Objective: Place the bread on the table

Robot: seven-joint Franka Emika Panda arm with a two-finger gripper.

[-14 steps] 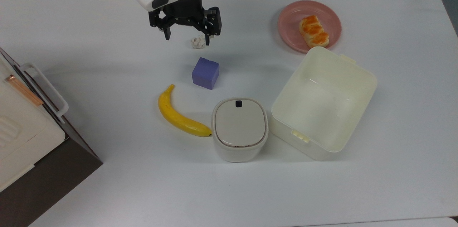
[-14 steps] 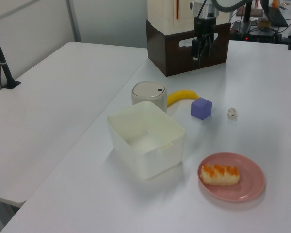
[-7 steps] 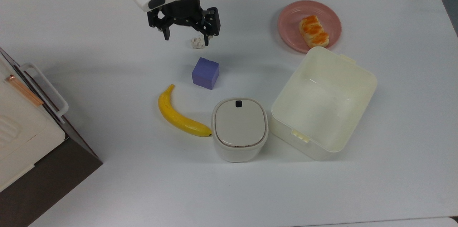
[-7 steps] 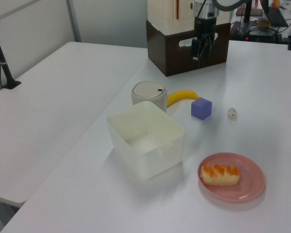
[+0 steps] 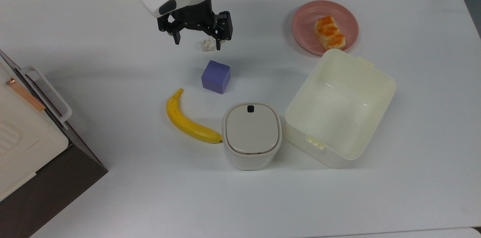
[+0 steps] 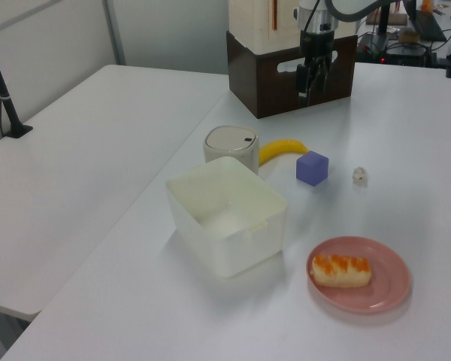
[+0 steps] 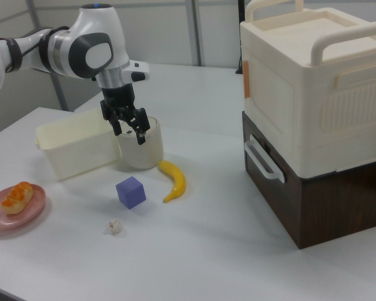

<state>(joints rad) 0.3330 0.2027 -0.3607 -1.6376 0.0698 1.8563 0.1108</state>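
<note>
White worktop (image 5: 94, 61) is carrying the bread (image 5: 329, 33), which is lying on a pink plate (image 5: 305, 24) beside a cream tub (image 5: 340, 108). Well apart, the gripper (image 5: 198, 42) is hanging above the worktop, jaws spread and holding nothing.

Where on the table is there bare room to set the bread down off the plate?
Bare table lies along the top view's bottom edge, below the lidded pot and tub. The bread sits on the plate. Crowded: purple cube, banana, pot.

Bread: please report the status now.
Gripper open, high above table. Bread on pink plate, untouched. Nothing blocks it.
</note>
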